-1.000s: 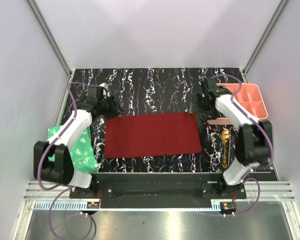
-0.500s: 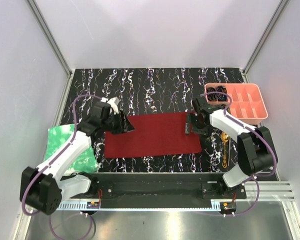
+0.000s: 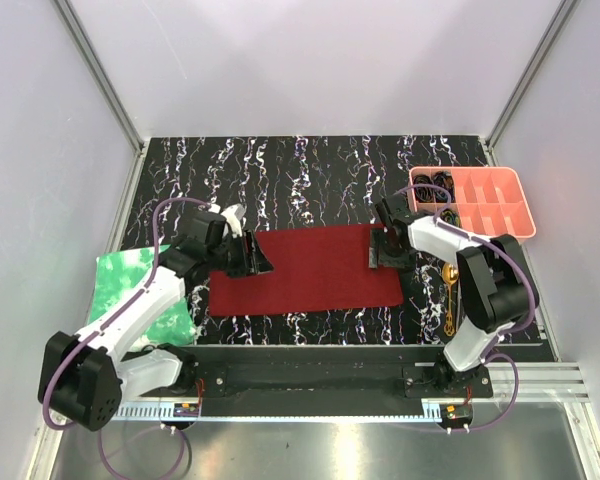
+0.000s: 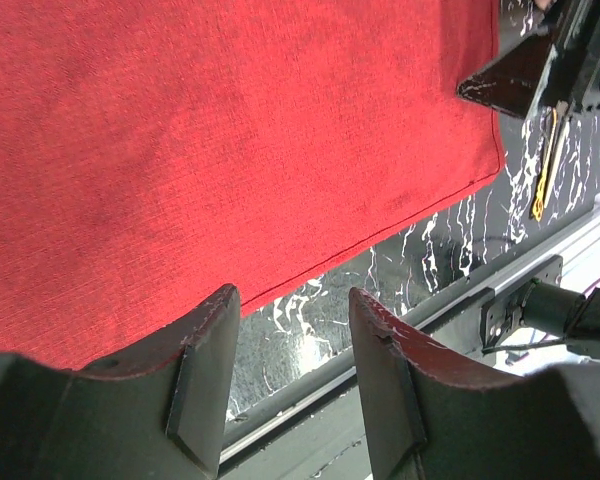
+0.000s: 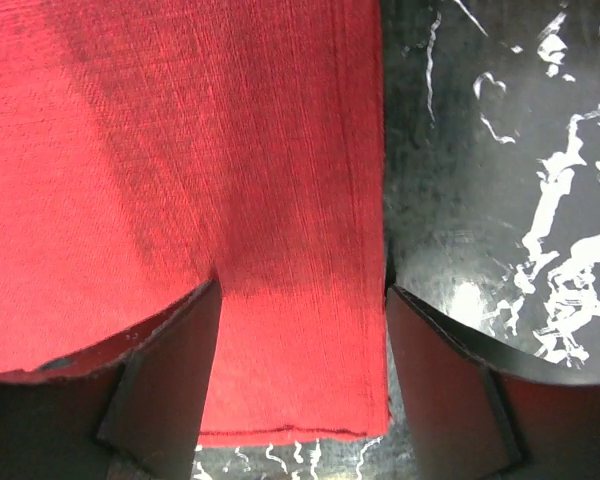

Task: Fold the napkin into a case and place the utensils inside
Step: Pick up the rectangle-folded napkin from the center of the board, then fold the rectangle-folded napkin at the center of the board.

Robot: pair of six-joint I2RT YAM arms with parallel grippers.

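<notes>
The dark red napkin [image 3: 310, 270] lies flat as a wide rectangle in the middle of the black marbled table. My left gripper [image 3: 253, 258] is open over its left end; in the left wrist view [image 4: 292, 300] the cloth [image 4: 230, 130] fills the top, with its near hem and bare table between the fingers. My right gripper [image 3: 384, 250] is open, low over the napkin's right end; in the right wrist view [image 5: 302, 290] one finger is over the cloth [image 5: 180, 150], the other just past its right edge. The gold utensils [image 3: 450, 292] lie right of the napkin.
A pink compartment tray [image 3: 500, 222] with dark coiled items stands at the back right. A bright green crinkled sheet [image 3: 130, 285] lies at the left edge under the left arm. A metal rail [image 3: 310, 355] runs along the table's near edge.
Both grippers have come in from the napkin's far corners to its two ends, the left moving near and right, the right moving near and left. The napkin has not moved.
</notes>
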